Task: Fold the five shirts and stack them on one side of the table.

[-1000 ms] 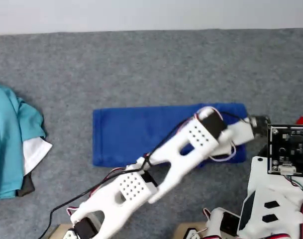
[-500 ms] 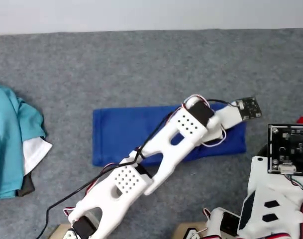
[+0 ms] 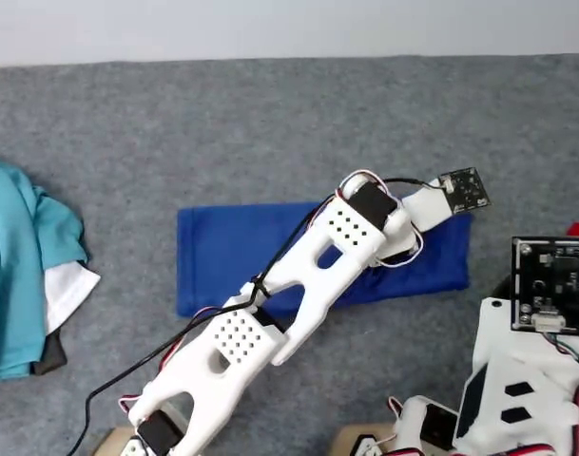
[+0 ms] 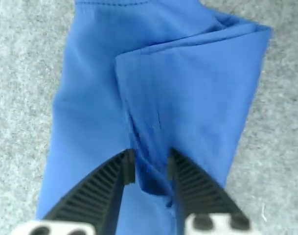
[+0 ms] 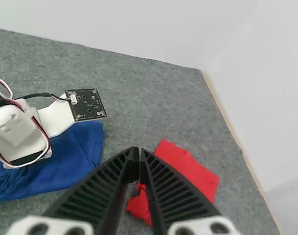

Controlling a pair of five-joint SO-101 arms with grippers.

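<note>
Left gripper (image 4: 151,164) opens over a ridge of the blue shirt (image 3: 237,252), folded long across the frame's middle; right gripper (image 5: 139,155) pressed together, empty, near the red shirt (image 5: 190,169); teal shirt (image 3: 13,266) far left

left arm (image 3: 299,285) stretched diagonally from near-left edge toward far right, wrist angled down, left pincer (image 4: 151,164) opening over a raised fold of blue shirt (image 4: 197,88), right arm (image 3: 527,399) folded at near right, right pincer (image 5: 139,159) fingers pressed together, above the surface
</note>
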